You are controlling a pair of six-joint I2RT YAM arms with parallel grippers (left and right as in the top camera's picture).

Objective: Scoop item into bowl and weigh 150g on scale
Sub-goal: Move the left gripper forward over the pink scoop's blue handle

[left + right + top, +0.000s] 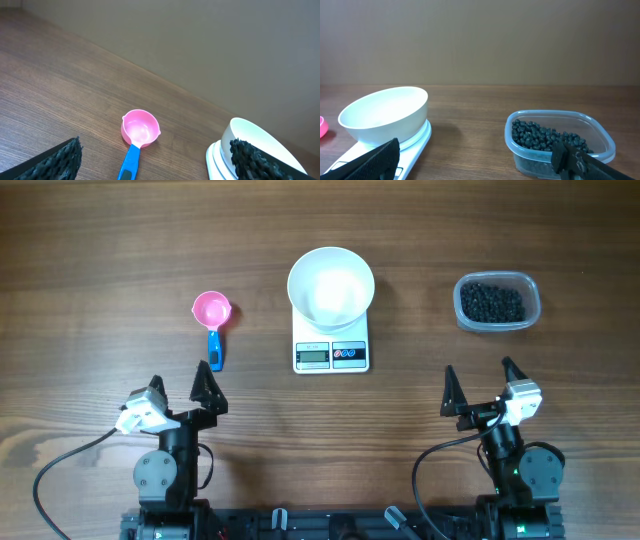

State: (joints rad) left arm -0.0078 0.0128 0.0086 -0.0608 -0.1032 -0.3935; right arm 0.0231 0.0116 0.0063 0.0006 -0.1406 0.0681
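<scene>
Bowl (331, 284) seated on scale (331, 356) at bench (100, 260) centre. Black beads (492, 302) kept in clear tub (462, 317), right of scale, apart from it. Pink scoop (212, 311) with blue handle laid left of scale. Left fingers (207, 390) and right fingers (451, 392) spread wide, nothing gripped, both parked near front edge.

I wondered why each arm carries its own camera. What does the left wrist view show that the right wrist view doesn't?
Only the left wrist view shows the pink scoop whole, blue handle included; the right wrist view catches just a pink sliver at its left edge. Only the right wrist view shows the clear tub holding the black beads. Both show the white bowl sitting on the scale, the wooden table, and that arm's own open claw: the left claw in one, the right claw in the other.
</scene>
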